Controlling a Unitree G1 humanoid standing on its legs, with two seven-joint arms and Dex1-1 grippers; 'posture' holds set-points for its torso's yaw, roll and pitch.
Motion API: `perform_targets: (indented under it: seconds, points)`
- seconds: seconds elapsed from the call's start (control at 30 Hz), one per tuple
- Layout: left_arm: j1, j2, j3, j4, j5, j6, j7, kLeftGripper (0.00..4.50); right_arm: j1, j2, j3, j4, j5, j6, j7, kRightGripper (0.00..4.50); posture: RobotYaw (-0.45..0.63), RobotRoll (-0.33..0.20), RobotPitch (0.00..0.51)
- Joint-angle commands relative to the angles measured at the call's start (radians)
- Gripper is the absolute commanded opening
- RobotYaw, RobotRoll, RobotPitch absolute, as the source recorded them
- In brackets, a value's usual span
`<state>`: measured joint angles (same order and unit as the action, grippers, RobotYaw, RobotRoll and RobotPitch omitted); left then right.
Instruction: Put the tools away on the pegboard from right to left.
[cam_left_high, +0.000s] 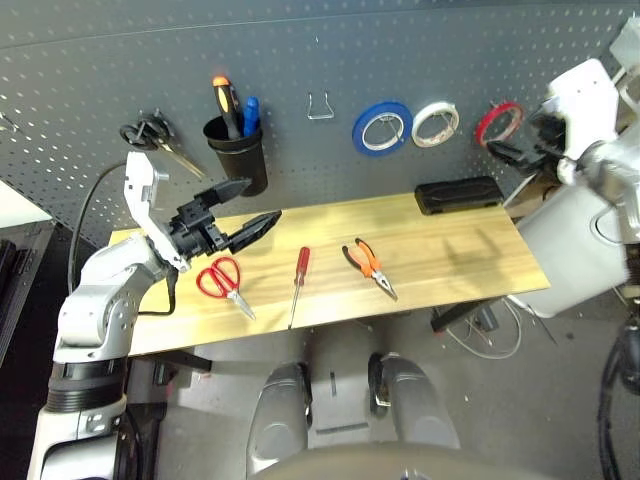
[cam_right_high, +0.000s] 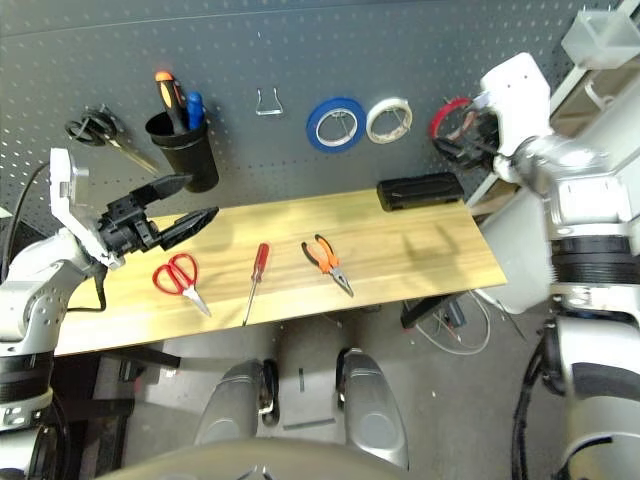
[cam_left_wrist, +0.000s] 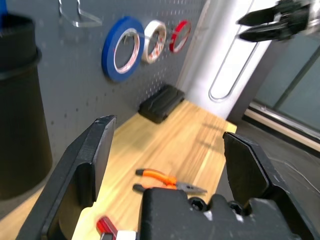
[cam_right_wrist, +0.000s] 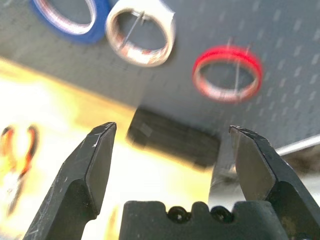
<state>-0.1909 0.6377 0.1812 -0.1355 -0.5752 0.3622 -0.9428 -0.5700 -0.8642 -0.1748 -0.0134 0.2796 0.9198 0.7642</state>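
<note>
The thin red tape ring (cam_left_high: 498, 122) hangs on the pegboard (cam_left_high: 300, 50) at the far right. My right gripper (cam_left_high: 515, 152) stands open just in front of and below it, with nothing between its fingers (cam_right_wrist: 97, 165). On the wooden table (cam_left_high: 450, 250) lie the orange-handled pliers (cam_left_high: 368, 264), the red-handled screwdriver (cam_left_high: 298, 280) and the red-handled scissors (cam_left_high: 222, 280), in that order from right to left. My left gripper (cam_left_high: 262, 200) hovers open above the table's left part, over the red scissors and beside the black cup (cam_left_high: 238, 150).
A blue tape roll (cam_left_high: 382, 127) and a white one (cam_left_high: 436, 123) hang left of the red ring. Next to them is a bare metal hook (cam_left_high: 320, 105). Black-handled scissors (cam_left_high: 155, 140) hang at the far left. A black box (cam_left_high: 458, 194) lies at the table's back right.
</note>
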Motion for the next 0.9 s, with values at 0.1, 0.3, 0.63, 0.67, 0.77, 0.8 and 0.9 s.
perform_targets:
  seconds: [0.1,0.3,0.63,0.67,0.77,0.8,0.9]
  points:
    - [0.038,0.041,-0.055,0.059,0.095,-0.038,-0.033,4.50,0.087,0.039,0.020,-0.140,0.087,0.228,-0.034,4.48,-0.08,0.000,0.139]
    - [0.068,0.042,-0.097,0.058,0.150,-0.060,-0.035,4.50,0.091,0.247,0.146,-0.105,0.033,0.363,-0.226,4.48,-0.06,0.000,0.154]
    - [0.178,0.060,-0.115,0.004,0.169,-0.079,-0.050,4.50,-0.087,0.642,0.301,0.308,-0.087,0.338,-0.451,4.48,0.01,0.000,0.176]
    - [0.183,0.061,-0.114,0.001,0.168,-0.077,-0.049,4.50,-0.097,0.655,0.303,0.333,-0.092,0.327,-0.457,4.48,0.01,0.000,0.177]
    - [0.199,0.071,-0.117,-0.002,0.176,-0.083,-0.054,4.50,-0.130,0.691,0.325,0.418,-0.122,0.283,-0.474,4.48,0.02,0.000,0.185]
    - [0.203,0.074,-0.119,-0.003,0.180,-0.085,-0.053,4.50,-0.143,0.704,0.331,0.451,-0.132,0.268,-0.482,4.48,0.03,0.000,0.187]
    - [0.207,0.075,-0.134,-0.005,0.194,-0.091,-0.051,4.50,-0.176,0.740,0.336,0.542,-0.155,0.219,-0.500,4.48,0.03,0.000,0.197]
